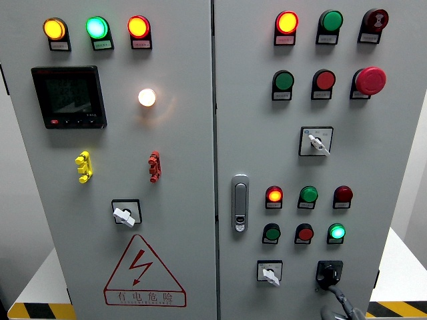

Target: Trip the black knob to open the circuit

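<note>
Low on the right door, below the silver door handle (240, 203) and to its right | black knob (329, 273) sits beside a white switch (269, 273) | right hand (341, 308) reaches up from the bottom edge | its grey fingers (335, 293) touch the knob's underside; cannot tell if they pinch it | left hand not seen

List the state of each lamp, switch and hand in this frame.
Top-left lamps: amber, green, amber-red, all lit.
White lamp: lit.
Meter display: dark.
Top-right red lamp: lit; green lamp beside it: unlit.
Lower red lamp: lit.
Lower green lamp: lit.
Black knob: hand fingers on it.
Right hand: on the knob, grip unclear.
</note>
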{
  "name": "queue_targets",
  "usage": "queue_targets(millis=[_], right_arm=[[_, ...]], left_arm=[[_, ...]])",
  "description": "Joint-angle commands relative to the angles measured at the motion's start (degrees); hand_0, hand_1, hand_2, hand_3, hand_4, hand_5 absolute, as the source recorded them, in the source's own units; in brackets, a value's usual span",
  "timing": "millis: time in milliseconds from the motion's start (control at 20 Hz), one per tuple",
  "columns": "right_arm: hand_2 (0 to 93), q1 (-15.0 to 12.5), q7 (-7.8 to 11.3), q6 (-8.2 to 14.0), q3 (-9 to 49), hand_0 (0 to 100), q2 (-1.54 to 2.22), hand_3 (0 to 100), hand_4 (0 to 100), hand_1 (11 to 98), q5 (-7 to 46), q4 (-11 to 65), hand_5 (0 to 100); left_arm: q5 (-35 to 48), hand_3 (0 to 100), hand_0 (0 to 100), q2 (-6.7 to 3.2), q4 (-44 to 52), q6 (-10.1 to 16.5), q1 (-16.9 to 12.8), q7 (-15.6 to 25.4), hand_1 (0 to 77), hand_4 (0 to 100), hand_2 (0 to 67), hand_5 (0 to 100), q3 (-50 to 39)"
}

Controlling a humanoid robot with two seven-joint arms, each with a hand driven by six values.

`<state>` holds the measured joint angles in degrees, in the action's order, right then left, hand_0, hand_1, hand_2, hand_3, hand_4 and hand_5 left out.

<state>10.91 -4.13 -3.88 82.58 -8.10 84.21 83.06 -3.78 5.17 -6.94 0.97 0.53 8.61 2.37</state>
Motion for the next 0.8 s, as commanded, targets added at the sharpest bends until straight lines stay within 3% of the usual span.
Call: queue_targets(millis=[0, 550, 750], right_arm=[[5.3, 0.0, 0.0, 0.2, 0.1, 87, -0.07, 88, 87, 43.2, 0.0, 0.0, 100], [5.3, -0.5, 0.0, 0.4, 1.3, 87, 0.19, 88, 87, 43.3, -0.1, 0.0, 100], [5.3, -0.5, 0.0, 0.4, 2.3, 87, 0.63, 88, 87, 43.3, -0.1, 0.1, 100]], left_arm=[[0.0, 21, 0, 0.02, 0.0, 0.0, 0.0, 0.0, 3.2, 7, 12.8, 2, 0.0], [0.0, 21, 0, -0.07, 0.0, 0.0, 0.0, 0.0, 3.2, 7, 12.8, 2, 0.0], [0.0, 21, 0, -0.07, 0.0, 0.0, 0.0, 0.0, 3.3, 7, 12.8, 2, 0.0]])
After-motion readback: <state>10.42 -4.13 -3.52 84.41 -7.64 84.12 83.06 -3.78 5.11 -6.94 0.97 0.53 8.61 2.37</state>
